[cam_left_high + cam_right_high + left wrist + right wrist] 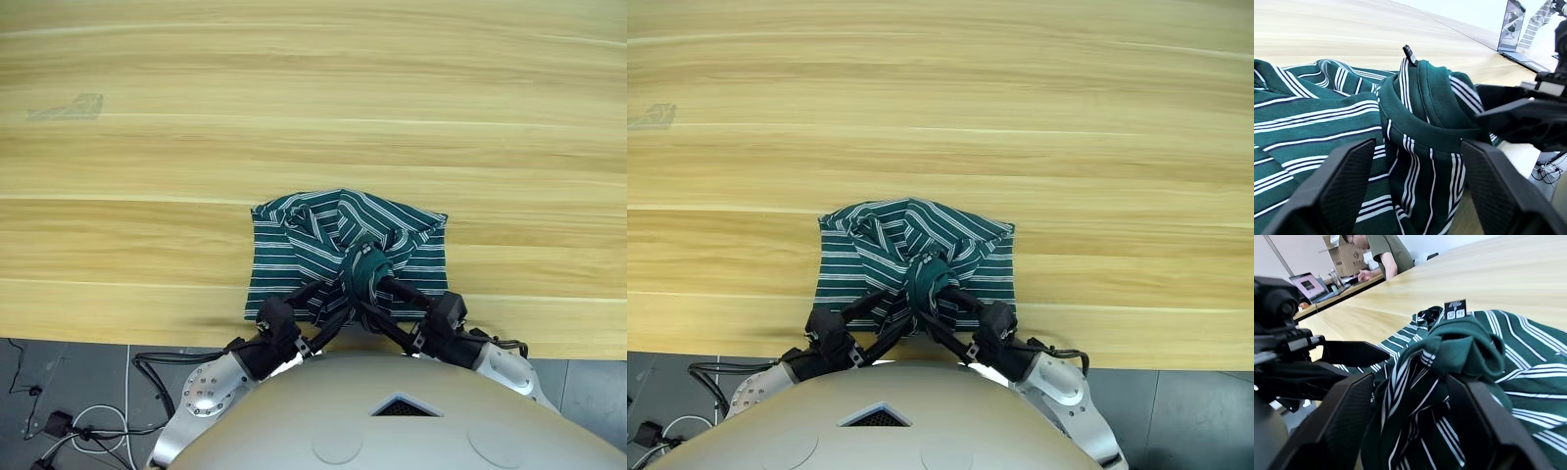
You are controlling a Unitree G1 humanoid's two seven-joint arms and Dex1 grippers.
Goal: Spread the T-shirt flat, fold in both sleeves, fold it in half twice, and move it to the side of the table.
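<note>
The dark green T-shirt (294, 245) with white stripes lies crumpled in a rough rectangle at the near edge of the wooden table (294, 98). Its collar, with a small tag (1409, 54), is bunched into a raised knot (364, 266) in the middle. My left gripper (351, 286) comes at the knot from the left and my right gripper (384, 286) from the right, their tips almost meeting. In the left wrist view the bunched collar (1420, 127) fills the gap between the fingers (1347, 191). The right wrist view shows the same knot (1459, 347) pressed between its fingers (1347, 421).
The table's front edge (118, 338) runs just under the shirt. The wide wooden top stretches away beyond and to both sides. A faint grey mark (67, 108) sits at the far left. Cables (88, 421) lie on the floor below. A laptop (1308, 284) stands on another desk.
</note>
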